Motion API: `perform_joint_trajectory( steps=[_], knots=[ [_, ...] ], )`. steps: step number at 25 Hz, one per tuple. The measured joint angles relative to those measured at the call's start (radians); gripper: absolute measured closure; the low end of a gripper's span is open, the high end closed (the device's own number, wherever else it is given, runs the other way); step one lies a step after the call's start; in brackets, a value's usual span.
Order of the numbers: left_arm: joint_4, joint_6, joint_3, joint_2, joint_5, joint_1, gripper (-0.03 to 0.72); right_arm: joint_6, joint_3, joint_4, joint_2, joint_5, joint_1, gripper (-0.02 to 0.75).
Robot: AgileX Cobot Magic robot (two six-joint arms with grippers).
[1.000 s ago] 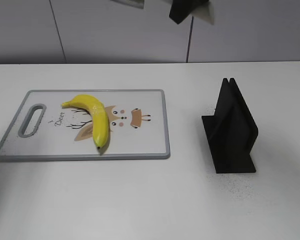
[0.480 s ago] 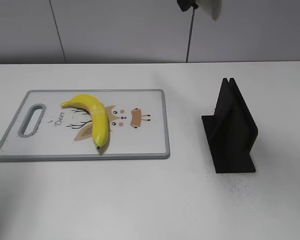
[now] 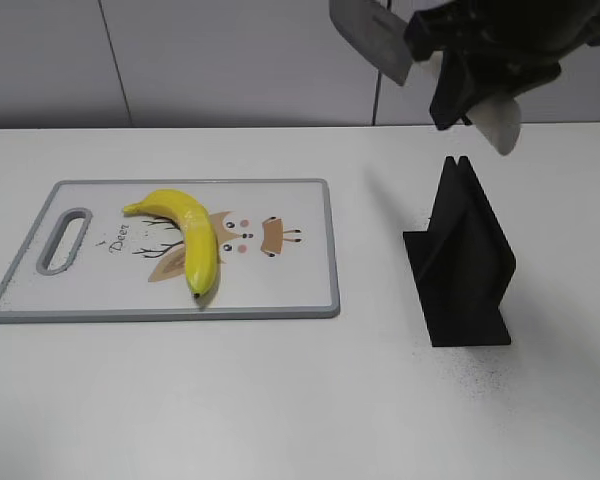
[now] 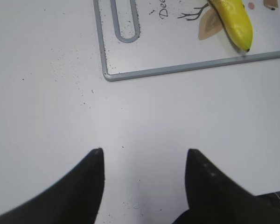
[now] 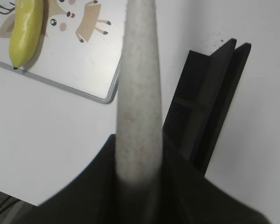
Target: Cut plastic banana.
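The plastic banana (image 3: 190,235) lies curved on a grey-rimmed cutting board (image 3: 305,285) at the left. It also shows in the left wrist view (image 4: 233,21) and the right wrist view (image 5: 25,32). My right gripper (image 3: 465,80) is high above the black stand. It is shut on a knife (image 3: 370,35) with a grey blade and a pale speckled handle (image 5: 140,84). My left gripper (image 4: 144,156) is open and empty over bare table, near the board's handle corner (image 4: 112,74). It is out of the exterior view.
A black slotted knife stand (image 3: 465,260) stands on the white table right of the board, with nothing in it; it also shows in the right wrist view (image 5: 205,107). A grey wall runs along the table's back.
My right arm has come down into the exterior view with the knife, from the top edge to just above the black stand. The banana and board have not moved.
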Motion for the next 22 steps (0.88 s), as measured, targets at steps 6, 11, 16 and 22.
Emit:
perform_joint_trajectory(
  steps=[6, 11, 16, 22],
  knots=[
    [-0.003, -0.014, 0.139, -0.269, -0.056, 0.001, 0.145, 0.056, 0.208, -0.001, -0.095, -0.114, 0.000, 0.575],
    [-0.004, -0.024, 0.211, -0.433, -0.055, 0.001, 0.145, 0.066, 0.335, -0.001, -0.158, -0.149, 0.000, 0.575],
    [-0.003, -0.044, 0.262, -0.547, 0.005, 0.001, 0.145, 0.090, 0.414, -0.001, -0.223, -0.183, 0.000, 0.576],
    [0.001, -0.077, 0.272, -0.656, 0.024, 0.001, 0.145, 0.118, 0.488, -0.001, -0.299, -0.193, 0.000, 0.576]
  ],
)
